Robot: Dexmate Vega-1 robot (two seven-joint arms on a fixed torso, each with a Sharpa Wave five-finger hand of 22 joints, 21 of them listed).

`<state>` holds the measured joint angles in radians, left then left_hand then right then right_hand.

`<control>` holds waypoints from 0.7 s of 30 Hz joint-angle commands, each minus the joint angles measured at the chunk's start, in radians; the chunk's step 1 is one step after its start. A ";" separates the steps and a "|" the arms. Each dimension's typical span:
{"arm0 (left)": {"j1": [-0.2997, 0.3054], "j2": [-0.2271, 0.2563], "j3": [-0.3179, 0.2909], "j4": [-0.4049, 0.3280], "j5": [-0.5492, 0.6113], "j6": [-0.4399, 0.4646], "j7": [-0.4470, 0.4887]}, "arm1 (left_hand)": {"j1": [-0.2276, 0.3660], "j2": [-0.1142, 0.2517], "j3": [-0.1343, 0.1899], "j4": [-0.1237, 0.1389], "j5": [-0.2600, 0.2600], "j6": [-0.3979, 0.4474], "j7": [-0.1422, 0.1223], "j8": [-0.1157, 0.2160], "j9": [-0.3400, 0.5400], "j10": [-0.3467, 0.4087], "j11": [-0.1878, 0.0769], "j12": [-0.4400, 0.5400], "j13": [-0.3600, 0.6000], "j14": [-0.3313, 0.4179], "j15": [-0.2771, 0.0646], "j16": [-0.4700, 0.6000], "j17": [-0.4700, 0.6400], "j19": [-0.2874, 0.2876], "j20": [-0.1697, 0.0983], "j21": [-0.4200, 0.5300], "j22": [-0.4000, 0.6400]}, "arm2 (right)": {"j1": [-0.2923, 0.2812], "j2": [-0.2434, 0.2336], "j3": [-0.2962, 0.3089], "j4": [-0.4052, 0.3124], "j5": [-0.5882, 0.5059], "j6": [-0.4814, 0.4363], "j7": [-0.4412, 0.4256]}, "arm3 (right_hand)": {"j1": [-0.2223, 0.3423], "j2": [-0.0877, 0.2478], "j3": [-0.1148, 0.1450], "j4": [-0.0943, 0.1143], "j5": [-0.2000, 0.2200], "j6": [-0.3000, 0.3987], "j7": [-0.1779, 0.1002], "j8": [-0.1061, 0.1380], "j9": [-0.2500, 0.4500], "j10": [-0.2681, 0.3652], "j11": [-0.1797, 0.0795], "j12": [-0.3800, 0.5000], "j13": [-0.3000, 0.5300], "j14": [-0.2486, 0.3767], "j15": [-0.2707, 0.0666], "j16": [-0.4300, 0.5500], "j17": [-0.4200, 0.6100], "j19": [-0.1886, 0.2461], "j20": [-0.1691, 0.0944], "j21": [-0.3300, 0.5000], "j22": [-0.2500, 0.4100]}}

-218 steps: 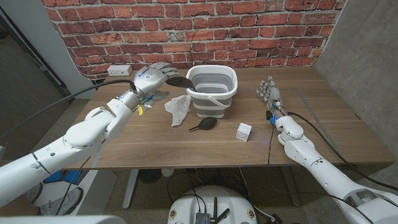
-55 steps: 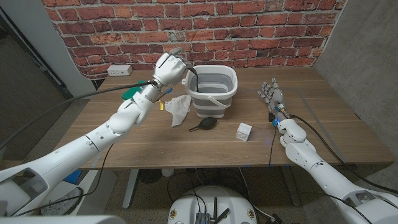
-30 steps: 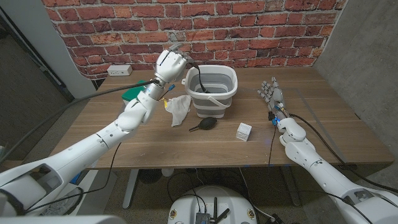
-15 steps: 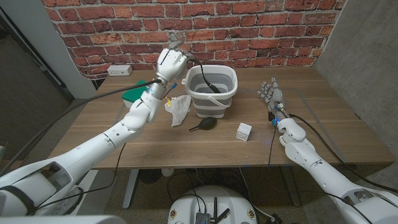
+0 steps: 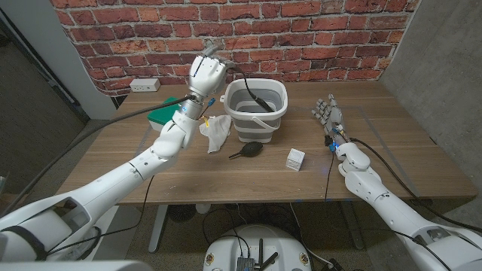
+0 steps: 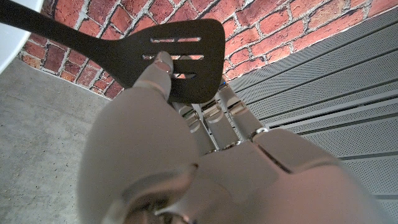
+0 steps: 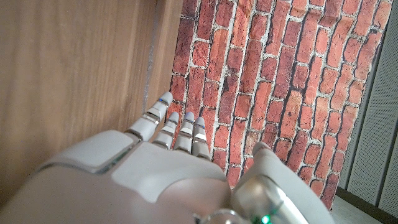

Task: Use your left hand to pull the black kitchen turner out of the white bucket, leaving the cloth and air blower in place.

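Since half a second ago, the left robot hand [image 5: 206,73] has lifted slightly, pinching the slotted blade of the black turner [image 5: 249,92], whose handle slants down into the white bucket [image 5: 257,110]. Nearest on the surface [image 5: 188,173] sit a small white box [image 5: 295,158] and the air blower [image 5: 246,150]; the cloth [image 5: 217,131] lies beside the bucket. The right robot hand [image 5: 326,114] holds nothing, fingers extended.

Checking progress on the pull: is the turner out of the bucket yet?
Not fully. The left robot hand grips the turner by its slotted blade, raised, but the handle's far end still dips inside the bucket.
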<state>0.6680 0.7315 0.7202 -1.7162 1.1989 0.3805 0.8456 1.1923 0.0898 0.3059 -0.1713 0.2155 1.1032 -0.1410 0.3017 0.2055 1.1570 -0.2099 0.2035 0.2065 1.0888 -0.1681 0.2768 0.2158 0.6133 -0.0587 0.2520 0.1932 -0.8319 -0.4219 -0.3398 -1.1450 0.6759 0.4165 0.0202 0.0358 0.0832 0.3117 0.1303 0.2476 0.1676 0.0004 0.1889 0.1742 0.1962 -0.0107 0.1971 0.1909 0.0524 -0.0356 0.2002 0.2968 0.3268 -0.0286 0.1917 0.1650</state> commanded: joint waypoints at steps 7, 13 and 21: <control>0.099 0.079 -0.075 -0.155 0.009 0.056 -0.089 | 0.004 0.000 -0.007 0.000 0.005 0.007 -0.014 0.010 0.003 0.017 0.000 0.009 0.005 0.042 -0.077 0.008 0.050 0.000 -0.143 0.005 0.005 | 0.018 0.007 -0.005 0.022 0.004 0.002 0.020 | -0.005 0.028 0.004 0.006 0.004 0.008 0.000 0.002 0.005 0.007 -0.002 0.000 0.003 0.008 -0.012 0.009 -0.001 0.009 -0.003 -0.002 0.003; 0.131 0.090 -0.104 -0.193 0.032 0.087 -0.121 | 0.005 -0.001 -0.010 0.001 0.005 0.008 -0.017 0.011 0.004 0.022 0.000 0.009 0.006 0.044 -0.077 0.009 0.055 -0.003 -0.143 0.004 0.004 | 0.032 0.012 -0.010 0.037 0.003 0.002 0.032 | -0.005 0.028 0.005 0.006 0.004 0.008 0.000 0.002 0.005 0.007 0.000 0.000 0.003 0.008 -0.012 0.009 -0.002 0.009 -0.003 -0.003 0.003; 0.139 0.086 -0.131 -0.208 0.037 0.081 -0.102 | 0.008 -0.002 -0.011 0.000 0.007 0.010 -0.018 0.012 0.004 0.019 -0.002 0.006 0.005 0.041 -0.077 0.004 0.053 -0.010 -0.143 0.001 0.003 | 0.048 0.017 -0.015 0.058 0.004 0.004 0.050 | -0.005 0.028 0.005 0.007 0.004 0.008 0.001 0.002 0.005 0.007 0.000 0.000 0.003 0.008 -0.012 0.010 -0.003 0.009 -0.003 -0.003 0.003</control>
<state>0.7771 0.8086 0.6296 -1.8795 1.2225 0.4505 0.7493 1.1923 0.0892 0.2976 -0.1714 0.2188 1.1132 -0.1510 0.3093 0.2076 1.1672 -0.2101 0.2074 0.2070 1.0988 -0.1683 0.2819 0.2158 0.6058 -0.0588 0.2520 0.1931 -0.8027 -0.4106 -0.3486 -1.1098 0.6791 0.4188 0.0499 0.0358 0.0831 0.3140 0.1327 0.2476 0.1676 0.0004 0.1889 0.1743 0.1962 -0.0107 0.1971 0.1909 0.0524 -0.0356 0.2002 0.2923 0.3288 -0.0306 0.1917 0.1650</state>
